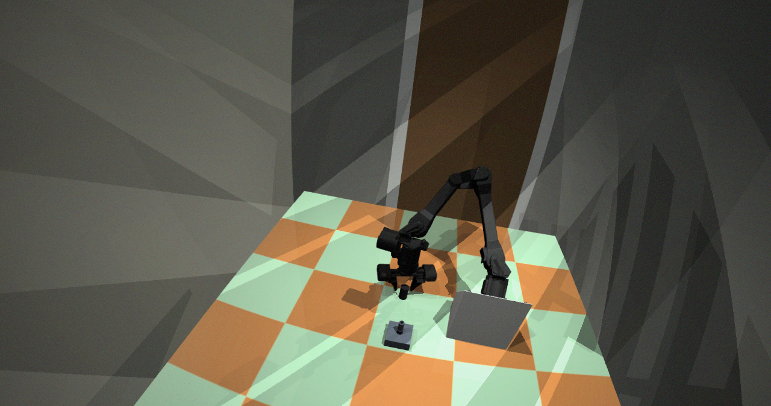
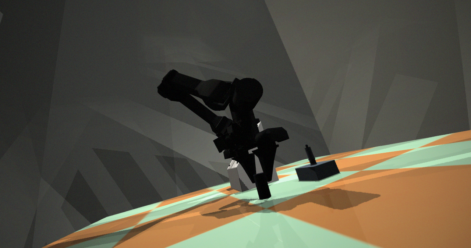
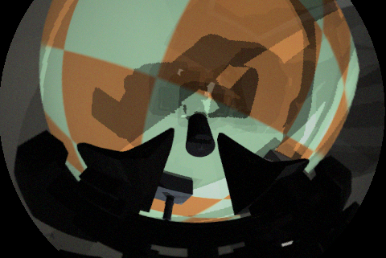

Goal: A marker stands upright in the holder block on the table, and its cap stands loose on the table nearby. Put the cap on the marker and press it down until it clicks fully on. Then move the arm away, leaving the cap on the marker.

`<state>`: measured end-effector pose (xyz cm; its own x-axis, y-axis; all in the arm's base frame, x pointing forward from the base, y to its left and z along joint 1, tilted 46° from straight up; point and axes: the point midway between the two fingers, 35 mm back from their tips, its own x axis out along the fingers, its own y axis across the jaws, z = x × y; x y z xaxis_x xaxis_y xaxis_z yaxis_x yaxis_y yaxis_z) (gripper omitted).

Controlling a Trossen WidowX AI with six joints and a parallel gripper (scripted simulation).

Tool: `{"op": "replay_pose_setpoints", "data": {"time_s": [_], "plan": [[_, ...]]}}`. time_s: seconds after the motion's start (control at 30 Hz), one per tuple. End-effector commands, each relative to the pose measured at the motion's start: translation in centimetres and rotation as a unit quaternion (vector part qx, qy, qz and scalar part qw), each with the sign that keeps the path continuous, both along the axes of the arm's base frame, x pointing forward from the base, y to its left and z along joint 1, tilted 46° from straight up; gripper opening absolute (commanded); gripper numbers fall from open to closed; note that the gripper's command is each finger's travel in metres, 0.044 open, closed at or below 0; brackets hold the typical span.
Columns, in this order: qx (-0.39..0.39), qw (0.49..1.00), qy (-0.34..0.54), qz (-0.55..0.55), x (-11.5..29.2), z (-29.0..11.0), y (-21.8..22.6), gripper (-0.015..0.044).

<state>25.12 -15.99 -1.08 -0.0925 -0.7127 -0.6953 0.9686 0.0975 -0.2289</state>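
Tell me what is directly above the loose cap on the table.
The black robot hand hangs open over the short dark cylindrical cap, one pointed finger on each side of it. The cap stands on the checkered table; its top is partly covered by the fingers in the exterior view.

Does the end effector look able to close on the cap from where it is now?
Probably yes. The open end effector straddles the upright cap, with nothing between; the marker stands well apart.
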Motion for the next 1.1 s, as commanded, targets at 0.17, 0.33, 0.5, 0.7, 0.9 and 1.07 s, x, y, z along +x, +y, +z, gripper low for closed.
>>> {"op": "replay_pose_setpoints", "data": {"time_s": [0.17,0.33,0.5,0.7,0.9,1.07], "plan": [[-0.001,1.000,0.004,0.001,-0.4,-1.0,-1.0,0.0241],[-0.001,1.000,0.004,0.001,-0.5,-1.3,-1.2,0.0215],[-0.001,1.000,0.004,0.001,-0.5,-1.3,-1.2,0.0142],[-0.001,1.000,0.004,0.001,-0.5,-1.3,-1.2,0.0102],[0.000,1.000,0.004,0.001,-0.4,-0.8,-0.6,0.0000],[0.000,1.000,0.004,0.001,-0.1,0.0,0.3,0.0000]]}}
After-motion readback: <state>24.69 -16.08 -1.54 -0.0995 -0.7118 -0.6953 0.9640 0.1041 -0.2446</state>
